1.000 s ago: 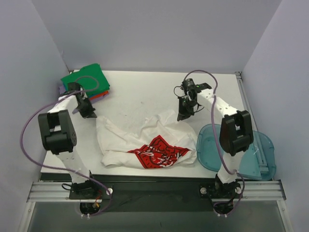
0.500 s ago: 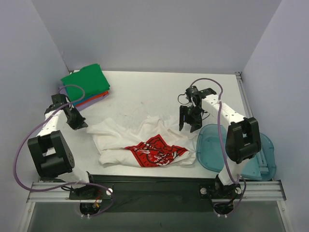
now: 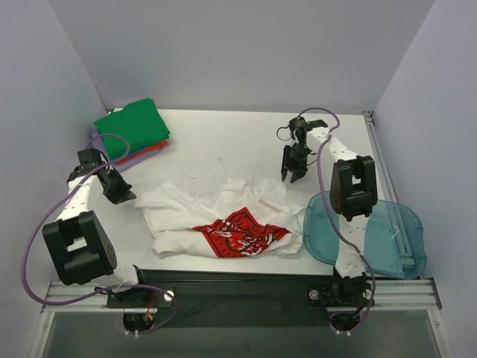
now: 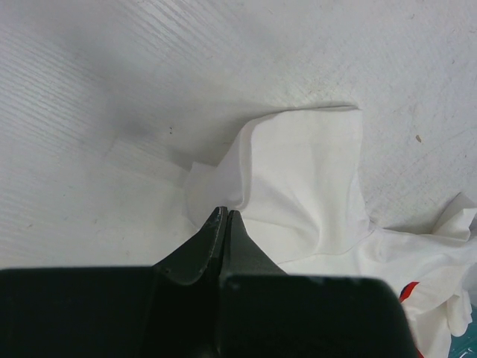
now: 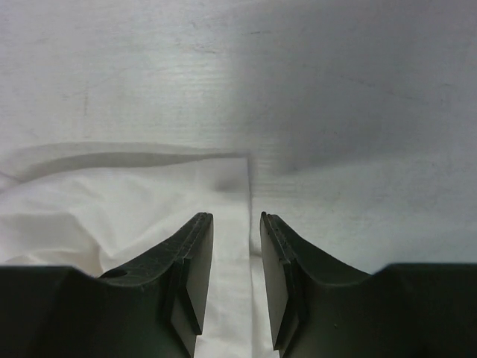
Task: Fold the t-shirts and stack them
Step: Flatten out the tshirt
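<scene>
Bench (image 3: 223, 142): white, carries everything.
White t-shirt (image 3: 186, 216): crumpled near the front middle, red logo up.
Bin (image 3: 387, 239): blue, front right, overhanging the bench edge, just beside the shirt.
Folded shirts (image 3: 134, 127): stacked far left, green on top.
Left end effector (image 3: 125, 197): pinched tight on the shirt's left corner.
Right end effector (image 3: 292, 177): partly open, holding nothing, over the shirt's far right edge.

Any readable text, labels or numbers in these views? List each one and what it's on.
Red logo on the white t-shirt: white script, too small and crumpled to read.
Folded shirt stack: no text visible.
Blue bin: no text visible.
Table: no text visible.
Both wrist views: only plain white cloth and tabletop, no text.
</scene>
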### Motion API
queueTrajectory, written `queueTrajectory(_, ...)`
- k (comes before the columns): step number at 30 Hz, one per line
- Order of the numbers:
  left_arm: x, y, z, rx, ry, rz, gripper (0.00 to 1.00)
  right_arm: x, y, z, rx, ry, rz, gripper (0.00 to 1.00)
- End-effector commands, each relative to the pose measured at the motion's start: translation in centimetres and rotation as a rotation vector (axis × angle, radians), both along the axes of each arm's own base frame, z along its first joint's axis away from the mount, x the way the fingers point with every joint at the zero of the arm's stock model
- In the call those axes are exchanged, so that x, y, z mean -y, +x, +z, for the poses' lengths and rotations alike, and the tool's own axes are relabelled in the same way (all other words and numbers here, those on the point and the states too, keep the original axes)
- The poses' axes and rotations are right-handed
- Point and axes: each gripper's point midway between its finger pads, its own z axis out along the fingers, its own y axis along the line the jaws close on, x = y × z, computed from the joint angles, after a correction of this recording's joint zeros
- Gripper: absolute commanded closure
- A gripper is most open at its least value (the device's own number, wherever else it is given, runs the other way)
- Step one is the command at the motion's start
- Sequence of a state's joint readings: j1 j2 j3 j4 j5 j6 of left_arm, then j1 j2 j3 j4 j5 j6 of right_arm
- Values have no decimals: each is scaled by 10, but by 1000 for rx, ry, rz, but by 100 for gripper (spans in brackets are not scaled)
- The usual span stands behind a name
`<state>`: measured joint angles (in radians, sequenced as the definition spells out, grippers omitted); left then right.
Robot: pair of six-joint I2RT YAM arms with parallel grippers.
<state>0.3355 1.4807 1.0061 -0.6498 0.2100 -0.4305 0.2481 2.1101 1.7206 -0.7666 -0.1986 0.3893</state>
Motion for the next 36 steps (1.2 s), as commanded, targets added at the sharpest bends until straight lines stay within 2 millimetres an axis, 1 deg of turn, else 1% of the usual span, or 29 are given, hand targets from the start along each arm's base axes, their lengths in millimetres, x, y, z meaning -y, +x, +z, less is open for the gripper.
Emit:
queueTrajectory(1, -1, -1, 14, 32, -3, 7, 100, -2, -6, -9, -57, -10, 22, 68)
queueTrajectory(6, -1, -2, 13, 21, -5, 8, 100, -2, -1, -26, -74, -18, 16, 68)
queueTrajectory(12, 0, -2, 12, 16, -10, 5, 100, 2, 1, -40, -84, -39, 19, 68)
queueTrajectory(14, 0, -2, 12, 14, -9, 7, 100, 1, 2, -42, -83, -38, 18, 68)
queueTrajectory(23, 1, -5, 11, 10, -12, 2, 100, -1, 13, -29, -30, -29, 18, 67)
queueTrajectory(26, 2, -8, 9, 3, -12, 1, 100, -3, 15, -32, -34, -18, 17, 67)
queueTrajectory(31, 3, -12, 8, 0, -13, -1, 100, -4, 14, -44, -55, -16, 17, 67)
queueTrajectory(33, 4, -13, 8, 1, -16, -4, 100, -4, 12, -51, -72, -17, 22, 69)
queueTrajectory(36, 5, -12, 8, 1, -21, -6, 100, -4, 9, -54, -82, -19, 25, 74)
